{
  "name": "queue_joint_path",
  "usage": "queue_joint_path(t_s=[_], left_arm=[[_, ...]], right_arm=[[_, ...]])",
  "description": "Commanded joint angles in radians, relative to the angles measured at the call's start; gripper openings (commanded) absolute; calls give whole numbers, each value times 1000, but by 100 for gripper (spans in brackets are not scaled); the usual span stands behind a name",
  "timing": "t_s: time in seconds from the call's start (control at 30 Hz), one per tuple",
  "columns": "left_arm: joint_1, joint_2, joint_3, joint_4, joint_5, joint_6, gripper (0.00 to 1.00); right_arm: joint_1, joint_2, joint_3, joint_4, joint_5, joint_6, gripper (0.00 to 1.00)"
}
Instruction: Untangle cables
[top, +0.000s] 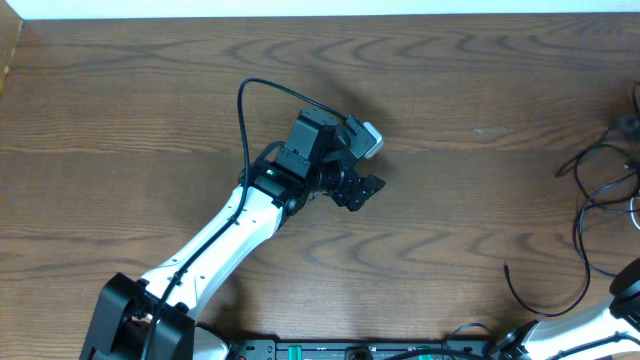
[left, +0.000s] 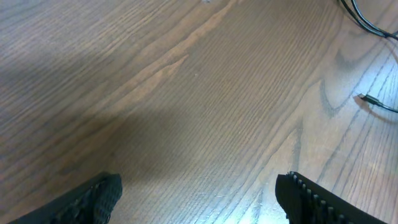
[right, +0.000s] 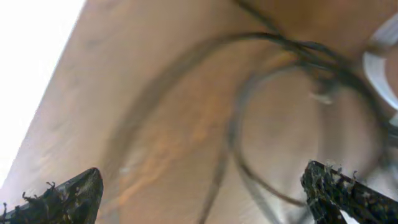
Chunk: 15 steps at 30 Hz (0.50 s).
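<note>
The cables (top: 598, 195) lie in a loose tangle of thin black loops at the table's far right edge, with one free end (top: 508, 270) trailing toward the front. My left gripper (top: 366, 190) hovers over bare wood at mid-table, far left of them. Its fingers (left: 99, 199) stand open with nothing between them. In the left wrist view a black cable loop (left: 367, 18) and a small plug end (left: 365, 98) show at the right. My right gripper (right: 202, 193) is open directly above blurred cable loops (right: 242, 149). Strands pass under the gap and neither finger touches them.
The right arm (top: 575, 325) enters at the bottom right corner and its gripper is cut off by the frame edge in the overhead view. A black cord (top: 245, 130) fixed to the left arm arches above it. A pale curved band (right: 379, 68) shows at the right wrist view's edge.
</note>
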Motion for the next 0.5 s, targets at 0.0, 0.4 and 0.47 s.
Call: queue_joint_path(t_s=[0.0,0.4,0.47], left_arm=[[3,-13,15,3,4,34,85],[36,-116,16,77,-126,32,84],[61,-196,16,64,-192,31,84]], right_arm=[[62,-93,96,-33,-181,-79,99],[323,-420,286,-125,236,-158,99],[341,-480,285,-183,277,-187,99]])
